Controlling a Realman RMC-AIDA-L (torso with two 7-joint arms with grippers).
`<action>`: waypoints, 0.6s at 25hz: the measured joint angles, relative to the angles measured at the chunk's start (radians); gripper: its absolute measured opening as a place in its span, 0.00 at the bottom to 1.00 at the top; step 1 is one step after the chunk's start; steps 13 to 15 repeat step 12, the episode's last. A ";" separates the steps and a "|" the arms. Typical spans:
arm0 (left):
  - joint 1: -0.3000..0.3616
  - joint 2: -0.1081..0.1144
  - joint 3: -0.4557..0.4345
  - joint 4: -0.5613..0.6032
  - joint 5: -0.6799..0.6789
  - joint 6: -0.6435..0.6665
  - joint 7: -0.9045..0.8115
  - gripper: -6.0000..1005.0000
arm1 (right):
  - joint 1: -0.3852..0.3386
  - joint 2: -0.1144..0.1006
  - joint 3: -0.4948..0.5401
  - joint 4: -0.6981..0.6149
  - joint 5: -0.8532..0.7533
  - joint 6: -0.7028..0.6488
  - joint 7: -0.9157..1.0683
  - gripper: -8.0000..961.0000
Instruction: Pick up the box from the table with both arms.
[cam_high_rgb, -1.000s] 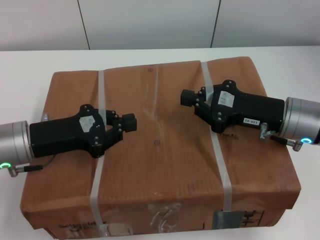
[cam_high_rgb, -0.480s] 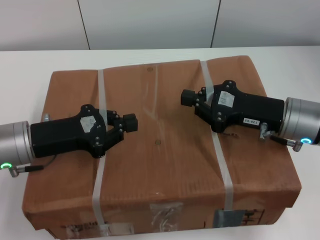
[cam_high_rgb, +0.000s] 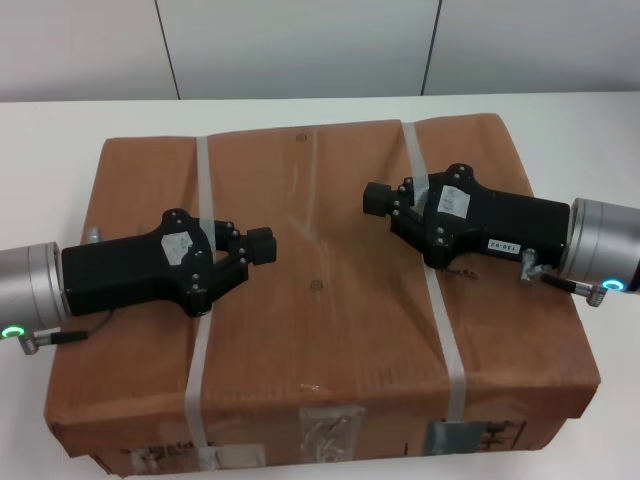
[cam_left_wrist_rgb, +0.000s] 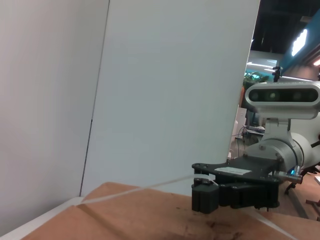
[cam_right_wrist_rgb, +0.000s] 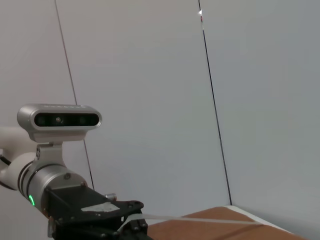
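The brown paper box (cam_high_rgb: 320, 300) lies on the white table (cam_high_rgb: 560, 120), with two whitish straps (cam_high_rgb: 445, 340) across it and tape and labels (cam_high_rgb: 330, 430) on its near side. My left gripper (cam_high_rgb: 265, 245) is shut on the left strap, lying low over the box top and pointing inward. My right gripper (cam_high_rgb: 375, 198) is shut on the right strap over the box top, pointing at the left one. The left wrist view shows the right gripper (cam_left_wrist_rgb: 204, 197) just over the box top (cam_left_wrist_rgb: 125, 215). The right wrist view shows the left gripper (cam_right_wrist_rgb: 132, 227) and the box (cam_right_wrist_rgb: 225, 227).
A pale panelled wall (cam_high_rgb: 300, 45) stands behind the table. White tabletop shows to the left (cam_high_rgb: 40, 170), to the right and behind the box. The box's near edge reaches the bottom of the head view.
Almost nothing has changed. The right gripper has shifted very slightly to the right and down. The left gripper and the box stay in place.
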 joint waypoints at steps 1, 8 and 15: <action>0.000 0.000 0.000 0.000 0.000 0.000 0.000 0.07 | 0.000 0.000 0.000 0.000 0.000 0.000 0.000 0.03; 0.000 0.000 0.000 0.002 0.000 -0.008 0.000 0.07 | -0.002 0.000 0.005 0.000 0.000 0.000 0.000 0.03; 0.000 0.000 0.000 0.002 0.000 -0.011 0.000 0.07 | -0.002 0.000 0.006 0.000 0.000 0.000 0.000 0.03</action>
